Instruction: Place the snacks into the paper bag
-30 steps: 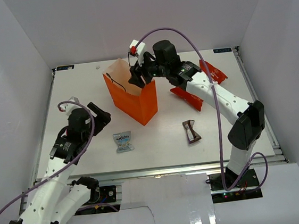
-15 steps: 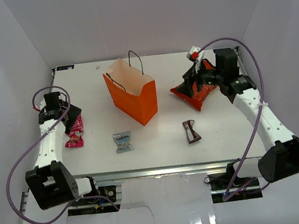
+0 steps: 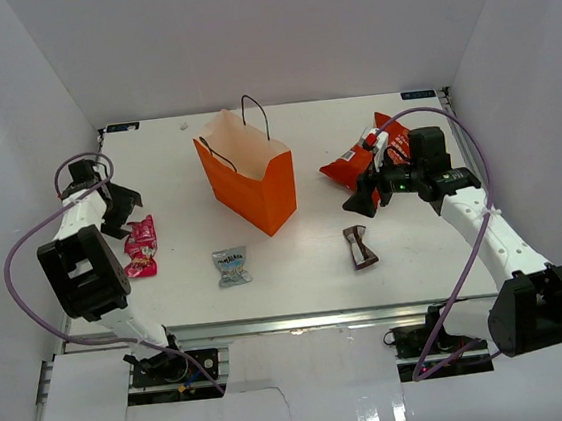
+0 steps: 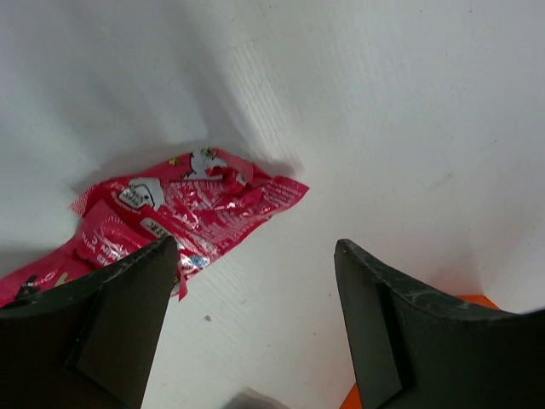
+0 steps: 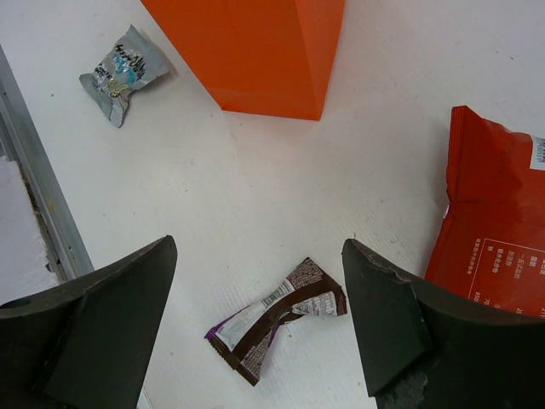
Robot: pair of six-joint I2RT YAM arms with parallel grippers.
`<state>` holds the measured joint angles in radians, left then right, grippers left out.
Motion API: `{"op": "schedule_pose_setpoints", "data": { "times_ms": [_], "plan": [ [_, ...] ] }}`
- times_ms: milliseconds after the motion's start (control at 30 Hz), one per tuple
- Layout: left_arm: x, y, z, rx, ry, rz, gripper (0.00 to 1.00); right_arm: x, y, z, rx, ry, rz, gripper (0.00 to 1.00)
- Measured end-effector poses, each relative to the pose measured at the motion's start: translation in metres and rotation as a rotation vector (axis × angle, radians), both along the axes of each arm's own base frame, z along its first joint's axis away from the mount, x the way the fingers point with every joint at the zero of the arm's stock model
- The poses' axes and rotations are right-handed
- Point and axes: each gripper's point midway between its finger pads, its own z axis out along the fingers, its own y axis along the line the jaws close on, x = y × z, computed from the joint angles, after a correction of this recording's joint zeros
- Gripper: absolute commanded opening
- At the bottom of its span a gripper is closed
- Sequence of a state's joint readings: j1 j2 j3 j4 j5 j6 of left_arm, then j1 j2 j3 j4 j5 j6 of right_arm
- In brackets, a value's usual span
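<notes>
1. The paper bag (image 3: 248, 179) stands upright with its mouth open, near the middle of the worktop (image 3: 309, 288).
2. The red chip bag (image 3: 371, 156) lies flat to the right of the paper bag, apart from it.
3. The right pincer (image 5: 257, 245), spread and empty, hovers right of the paper bag above the brown-white wrapper (image 5: 277, 319).
4. The left pincer (image 4: 254, 245), also spread and empty, hangs well left of the paper bag over the pink wrapper (image 4: 183, 213).
5. The pale-blue wrapper (image 3: 232, 266) lies in front of the paper bag.

Probable step: grasp a wrapper. Descend straight, straddle its crumpled middle, and close at worktop contact. Thin film may slip.
</notes>
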<state>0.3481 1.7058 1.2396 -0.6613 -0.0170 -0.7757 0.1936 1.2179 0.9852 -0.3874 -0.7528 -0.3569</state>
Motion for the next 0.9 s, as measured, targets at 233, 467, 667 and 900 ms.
{"op": "schedule_pose_setpoints", "data": {
  "times_ms": [233,467,667,900],
  "plan": [
    [0.015,0.004,-0.03,-0.029,0.08,-0.054,0.84,0.0,0.0,0.001,0.005,-0.004,0.01,0.84],
    [0.015,0.004,-0.035,-0.036,0.108,-0.068,0.76,0.002,-0.002,-0.001,0.005,0.001,0.005,0.84],
    [0.006,0.003,-0.054,-0.046,0.176,-0.078,0.73,0.004,-0.004,-0.006,0.005,0.018,-0.002,0.84],
    [0.002,0.005,-0.057,-0.035,0.205,-0.102,0.54,0.006,-0.007,-0.006,0.005,0.02,-0.011,0.84]
  ]
}}
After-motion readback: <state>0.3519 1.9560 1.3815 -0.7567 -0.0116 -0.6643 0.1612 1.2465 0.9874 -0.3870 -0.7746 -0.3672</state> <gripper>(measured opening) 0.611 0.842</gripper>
